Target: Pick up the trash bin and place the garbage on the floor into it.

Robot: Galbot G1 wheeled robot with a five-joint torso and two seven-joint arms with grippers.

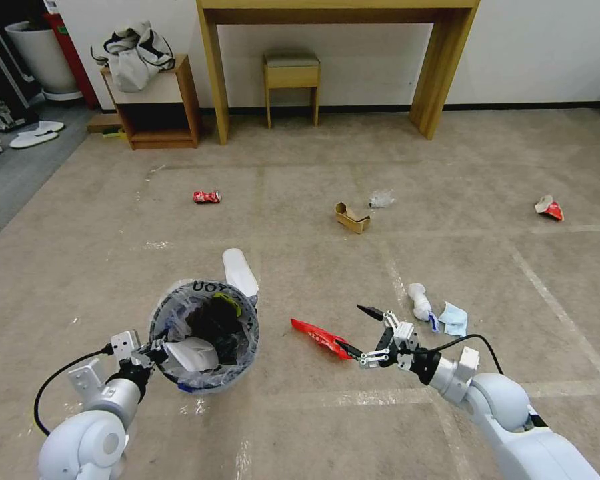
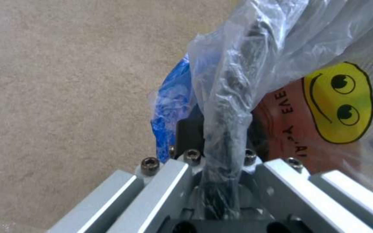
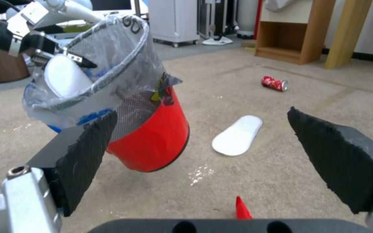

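Beige taped carpet (image 1: 447, 167); left fingers (image 1: 155, 348) clamping bin (image 3: 152, 139), right fingers (image 1: 373, 313) spread, empty.

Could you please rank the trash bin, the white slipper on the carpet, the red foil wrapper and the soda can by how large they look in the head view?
1. trash bin
2. white slipper and red foil wrapper, too alike to rank
3. soda can, though it lies farther away

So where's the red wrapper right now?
Head view: the wrapper lies on the carpet between the bin and the open right claw, just left of that claw.
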